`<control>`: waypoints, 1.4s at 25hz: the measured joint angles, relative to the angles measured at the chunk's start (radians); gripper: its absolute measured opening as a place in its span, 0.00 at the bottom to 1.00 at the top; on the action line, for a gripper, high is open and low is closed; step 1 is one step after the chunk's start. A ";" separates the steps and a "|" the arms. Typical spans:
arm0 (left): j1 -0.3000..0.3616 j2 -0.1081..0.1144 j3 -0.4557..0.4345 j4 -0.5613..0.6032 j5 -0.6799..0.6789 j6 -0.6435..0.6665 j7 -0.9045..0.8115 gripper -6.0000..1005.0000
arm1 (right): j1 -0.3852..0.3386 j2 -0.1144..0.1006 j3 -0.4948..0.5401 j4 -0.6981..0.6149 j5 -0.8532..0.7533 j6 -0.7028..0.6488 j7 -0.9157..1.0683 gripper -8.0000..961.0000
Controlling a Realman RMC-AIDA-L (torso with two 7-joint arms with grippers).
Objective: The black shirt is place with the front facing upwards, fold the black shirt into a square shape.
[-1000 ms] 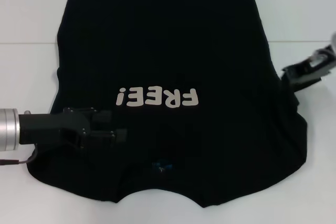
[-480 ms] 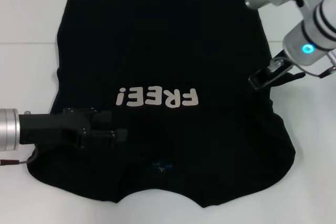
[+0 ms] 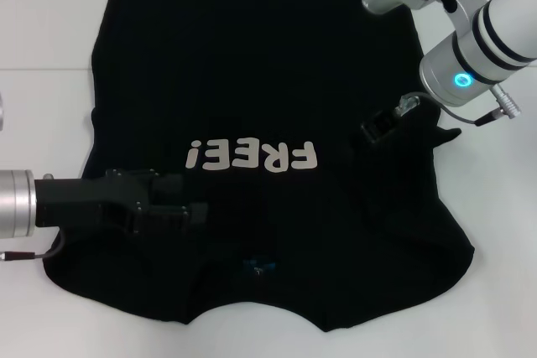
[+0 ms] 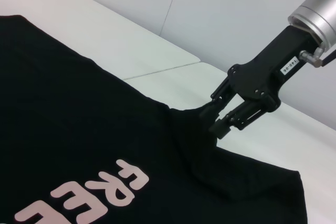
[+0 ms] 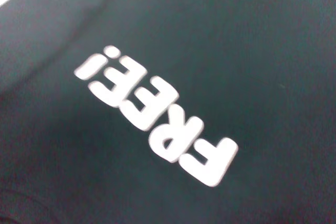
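Right gripper (image 3: pixel 388 126), opening on large black cotton "FREE!" T-shirt (image 3: pixel 252 64), has carried its sleeve inward toward the lettering; left gripper (image 3: pixel 186 214) open; next, release flat.

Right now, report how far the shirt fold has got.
Done: the shirt lies flat, "FREE!" up, its left sleeve folded in under the left gripper. In hand: the right gripper is letting go of the right sleeve, having lifted it inward over the body. Left: laying that sleeve down, then folding the length into a square.
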 joint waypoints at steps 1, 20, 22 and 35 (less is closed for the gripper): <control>0.000 0.000 0.000 0.000 0.000 0.000 0.000 0.82 | -0.007 -0.004 0.002 0.000 0.029 0.000 -0.004 0.34; -0.001 0.006 0.000 0.000 0.000 -0.001 -0.022 0.82 | -0.210 -0.211 0.308 0.057 0.062 -0.119 0.222 0.69; 0.000 0.006 0.000 0.000 0.000 -0.002 -0.022 0.82 | -0.209 -0.210 0.314 0.083 0.062 -0.104 0.226 0.69; 0.001 0.003 0.001 0.000 0.003 -0.010 -0.017 0.82 | -0.190 -0.173 0.298 0.129 0.111 -0.001 0.223 0.69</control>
